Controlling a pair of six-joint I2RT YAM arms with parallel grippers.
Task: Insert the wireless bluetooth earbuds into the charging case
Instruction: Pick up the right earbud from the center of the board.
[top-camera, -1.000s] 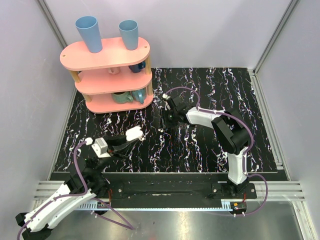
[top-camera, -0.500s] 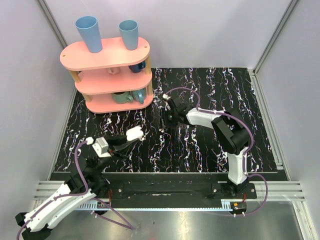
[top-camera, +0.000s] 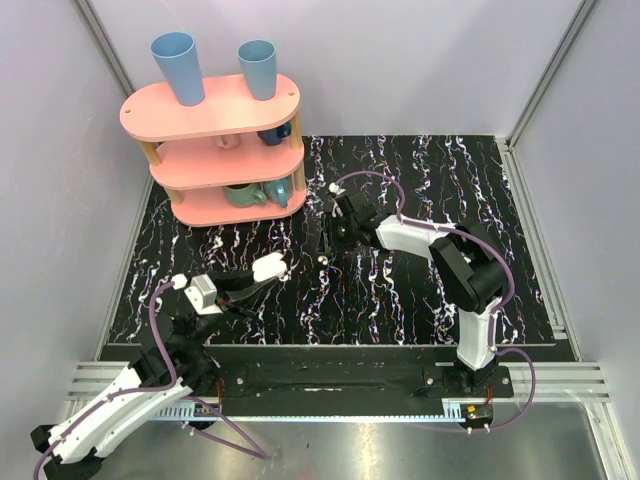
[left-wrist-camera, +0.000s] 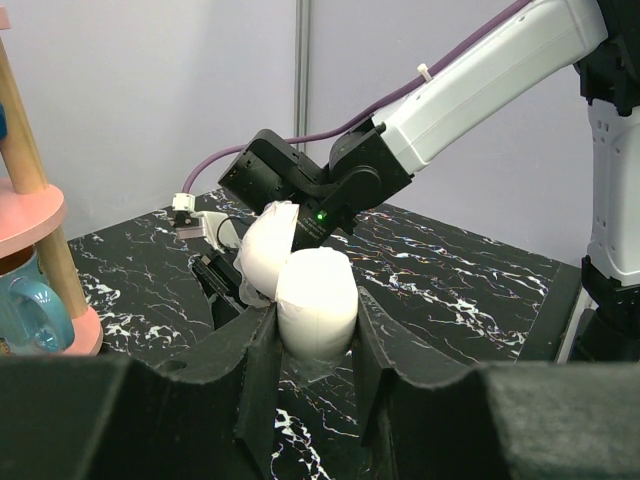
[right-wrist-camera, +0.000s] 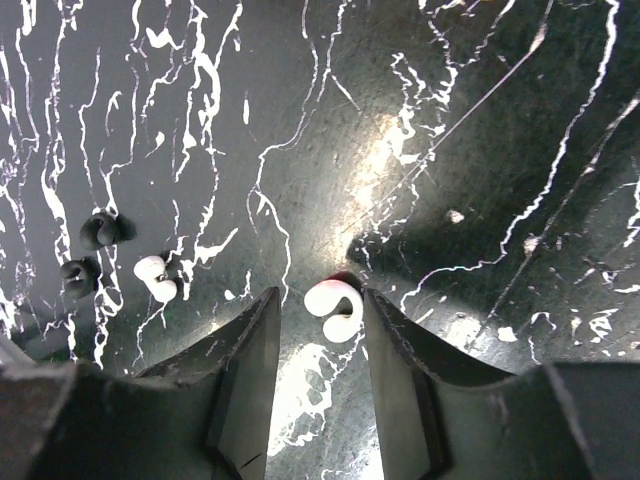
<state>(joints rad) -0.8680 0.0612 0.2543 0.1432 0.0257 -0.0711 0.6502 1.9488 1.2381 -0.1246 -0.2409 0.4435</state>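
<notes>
Little has changed since a second ago: your right arm has swung its elbow slightly outward and nudged its wrist over the same spot, while your left arm holds exactly where it was. Your right gripper (top-camera: 324, 244) points down at the marbled tabletop (right-wrist-camera: 480, 150) with its jaws apart, and in the wrist view they stand on either side of one earbud (right-wrist-camera: 333, 309). A gap shows on each side, so nothing is grasped yet. The second earbud (right-wrist-camera: 155, 278) lies on the table off to the left of those fingers, well clear of them, with two small dark pieces (right-wrist-camera: 95, 231) just beyond it that you can leave alone. Your left gripper (left-wrist-camera: 315, 335) is clenched on the charging case (left-wrist-camera: 315, 312), lifted off the table near the left arm. The lid (left-wrist-camera: 262, 250) is tipped open and faces the right arm. You cannot see into the case's wells from any view, but both earbuds are still on the table, so none is seated. By my reckoning you are early in the job: the case is opened and presented, and the first pick is lined up but not closed. Left for you are closing on this earbud, carrying it across to the case and seating it, then repeating all of that for the other one.
</notes>
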